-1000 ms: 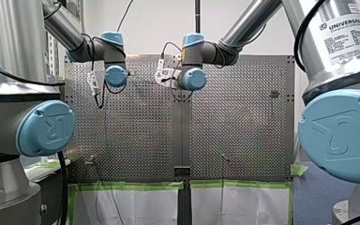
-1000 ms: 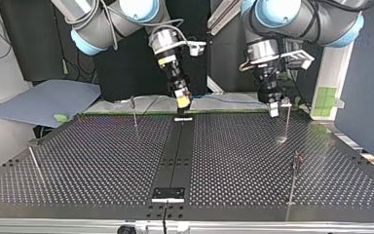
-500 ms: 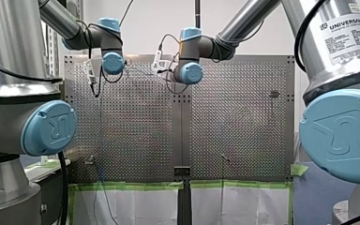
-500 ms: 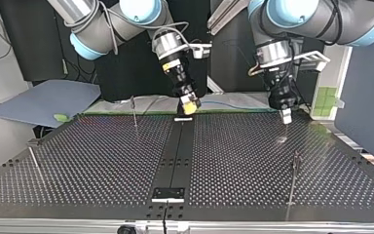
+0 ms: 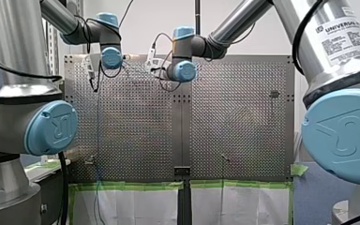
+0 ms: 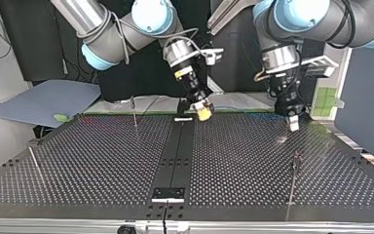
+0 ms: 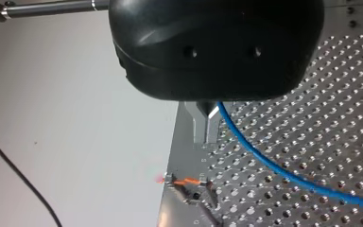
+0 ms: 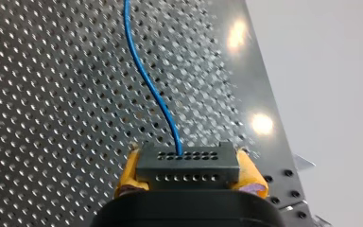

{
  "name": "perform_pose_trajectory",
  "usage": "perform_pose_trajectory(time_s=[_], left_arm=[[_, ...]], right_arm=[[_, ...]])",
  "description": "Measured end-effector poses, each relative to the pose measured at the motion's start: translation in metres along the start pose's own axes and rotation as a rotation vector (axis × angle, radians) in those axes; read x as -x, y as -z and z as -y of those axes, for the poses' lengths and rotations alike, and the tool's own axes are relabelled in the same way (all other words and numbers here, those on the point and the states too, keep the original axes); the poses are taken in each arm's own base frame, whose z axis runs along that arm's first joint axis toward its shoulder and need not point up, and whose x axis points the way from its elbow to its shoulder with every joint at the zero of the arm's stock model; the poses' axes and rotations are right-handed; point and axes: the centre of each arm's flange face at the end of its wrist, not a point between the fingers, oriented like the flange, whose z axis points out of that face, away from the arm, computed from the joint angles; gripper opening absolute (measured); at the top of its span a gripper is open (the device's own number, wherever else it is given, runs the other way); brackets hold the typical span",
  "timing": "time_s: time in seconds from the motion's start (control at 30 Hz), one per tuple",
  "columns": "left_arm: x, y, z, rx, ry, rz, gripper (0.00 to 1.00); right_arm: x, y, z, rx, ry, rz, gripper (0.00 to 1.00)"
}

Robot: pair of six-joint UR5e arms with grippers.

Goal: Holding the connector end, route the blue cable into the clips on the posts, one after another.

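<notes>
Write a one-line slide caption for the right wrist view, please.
Right gripper shut on the dark connector, its blue cable running ahead over the perforated table.

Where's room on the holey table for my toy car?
In the top view: bare table between the post at the view's left and the black middle strip, or between that strip and the post at its right. The far edge is crowded with my right gripper, my left gripper and the blue cable.

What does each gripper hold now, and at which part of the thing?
My right gripper holds the connector by its two sides, between yellow pads. My left gripper seems shut on the blue cable, along its length.
</notes>
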Motion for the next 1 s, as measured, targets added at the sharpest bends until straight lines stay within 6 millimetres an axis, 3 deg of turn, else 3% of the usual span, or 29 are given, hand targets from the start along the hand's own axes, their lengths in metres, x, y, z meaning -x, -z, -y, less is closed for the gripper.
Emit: perform_pose_trajectory(time_s=[0.23,0.7,1.0], left_arm=[[0.004,-0.008,-0.004,0.001,0.0,0.01,0.0],[0.019,-0.034,-0.005,-0.033,0.038,0.044,0.0],[0.025,-0.048,-0.015,-0.02,0.038,0.059,0.0]], right_arm=[[-0.001,-0.013,0.009,-0.015,-0.011,0.001,0.0],[-0.046,-0.037,0.023,-0.036,-0.02,-0.038,0.0],[-0.068,-0.051,0.017,-0.033,-0.048,-0.079,0.0]])
